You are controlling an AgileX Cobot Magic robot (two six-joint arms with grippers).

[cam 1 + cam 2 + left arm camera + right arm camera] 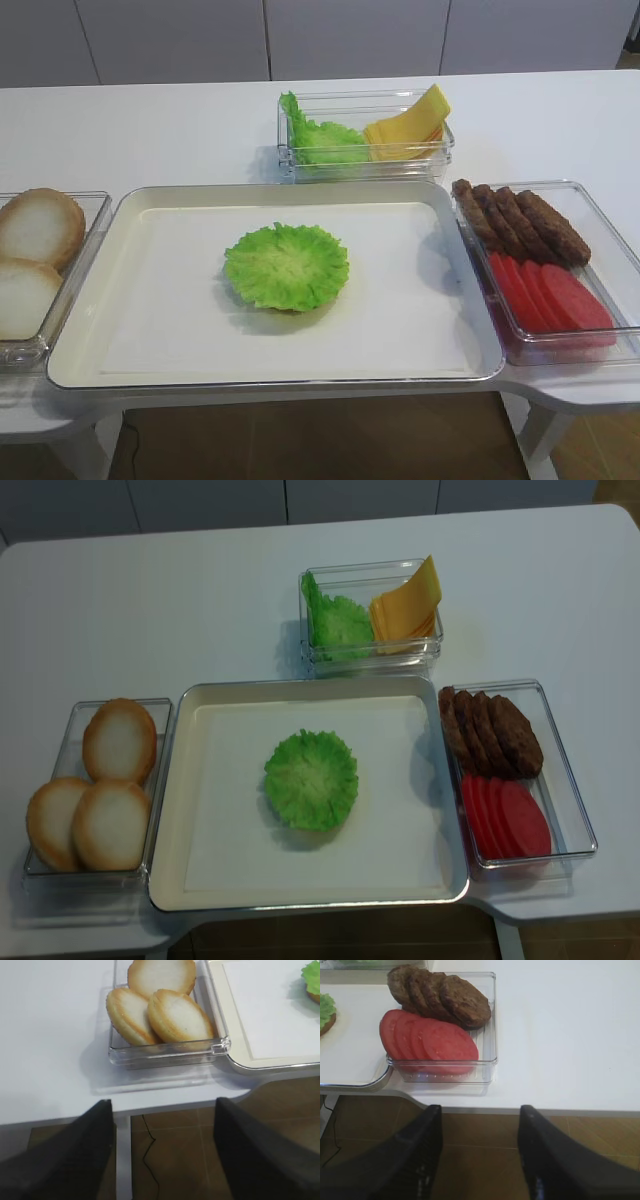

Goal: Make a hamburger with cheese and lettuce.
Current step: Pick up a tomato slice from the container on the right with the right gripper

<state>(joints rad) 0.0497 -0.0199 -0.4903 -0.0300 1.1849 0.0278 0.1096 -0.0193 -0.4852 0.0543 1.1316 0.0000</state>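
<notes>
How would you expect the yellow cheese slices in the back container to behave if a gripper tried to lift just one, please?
The cheese slices look thin and flat, so one would probably flex rather than stay rigid. They lean fanned against each other, so neighbouring slices may well drag along or slide. Their container, shared with spare lettuce, leaves little room, so a pinch from above seems likeliest.

Three bun halves (100, 795), four patties (490, 732), four tomato slices (505, 815).

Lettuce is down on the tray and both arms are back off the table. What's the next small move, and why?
Probably send the right gripper, jaws open and holding nothing, up to the cheese in the back container. The lettuce already tops the stack on the tray, no yellow slice is on it yet, and the cheese sits on that arm's side.
</notes>
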